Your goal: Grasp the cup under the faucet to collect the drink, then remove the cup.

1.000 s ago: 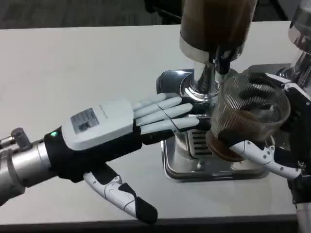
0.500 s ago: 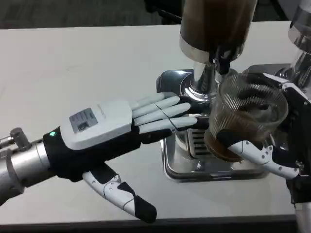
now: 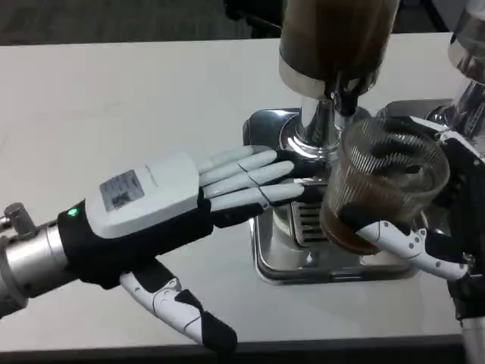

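Observation:
A ribbed clear glass cup [image 3: 385, 186] with brown drink in its bottom hangs tilted above the steel drip tray [image 3: 282, 258], just right of the black faucet [image 3: 346, 97]. My right hand [image 3: 439, 227] grips it, thumb across the front of its base and fingers behind it. The dispenser's brown tank [image 3: 337, 34] stands on a chrome column above the tray. My left hand [image 3: 163, 201] lies flat and open to the left, holding nothing, its fingertips [image 3: 292, 189] reaching over the tray's left part close to the cup.
A second chrome dispenser [image 3: 468, 57] stands at the right edge behind my right hand. White table [image 3: 114, 106] stretches to the left and back. The table's front edge runs just under my left thumb.
The cup has stayed about where it was in my right hand. My left forearm and hand have drawn back a little to the left and downward in the picture.

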{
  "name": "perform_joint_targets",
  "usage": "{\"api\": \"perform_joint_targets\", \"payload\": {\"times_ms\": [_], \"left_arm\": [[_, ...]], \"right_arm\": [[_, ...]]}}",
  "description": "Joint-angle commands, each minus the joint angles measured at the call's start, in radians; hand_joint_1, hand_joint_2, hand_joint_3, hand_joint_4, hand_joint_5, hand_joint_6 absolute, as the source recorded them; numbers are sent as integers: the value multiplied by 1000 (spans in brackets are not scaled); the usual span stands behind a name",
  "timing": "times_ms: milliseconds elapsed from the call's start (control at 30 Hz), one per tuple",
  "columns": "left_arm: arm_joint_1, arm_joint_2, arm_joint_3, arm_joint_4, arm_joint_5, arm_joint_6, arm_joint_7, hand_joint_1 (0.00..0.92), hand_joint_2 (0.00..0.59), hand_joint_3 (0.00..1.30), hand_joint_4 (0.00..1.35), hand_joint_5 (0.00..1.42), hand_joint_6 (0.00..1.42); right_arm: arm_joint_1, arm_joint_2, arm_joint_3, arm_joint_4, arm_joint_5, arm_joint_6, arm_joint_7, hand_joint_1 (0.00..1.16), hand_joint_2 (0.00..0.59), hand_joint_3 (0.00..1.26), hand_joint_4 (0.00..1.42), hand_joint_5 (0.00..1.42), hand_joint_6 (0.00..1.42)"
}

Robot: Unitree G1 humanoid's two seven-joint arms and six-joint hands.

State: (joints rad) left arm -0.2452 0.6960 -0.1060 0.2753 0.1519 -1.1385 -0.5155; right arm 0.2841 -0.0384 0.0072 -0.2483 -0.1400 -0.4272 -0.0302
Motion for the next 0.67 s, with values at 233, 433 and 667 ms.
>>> {"api": "perform_joint_targets", "payload": {"times_ms": [233, 433, 667], "left_arm": [[36, 39, 15, -26, -34, 0, 3, 0, 72, 115, 0, 0, 23], [41, 46, 15, -33, -42, 4, 1, 0, 72, 115, 0, 0, 23], [47, 52, 14, -43, -50, 8, 1, 0, 72, 115, 0, 0, 23]], "right_arm": [[-5, 1, -3, -51, 22, 0, 2, 1001, 135, 779, 902, 1084, 1424], [1, 4, 3, -58, 24, 7, 1, 1001, 135, 779, 902, 1084, 1424], [14, 6, 6, -69, 24, 11, 1, 1001, 135, 779, 902, 1084, 1424]]}}
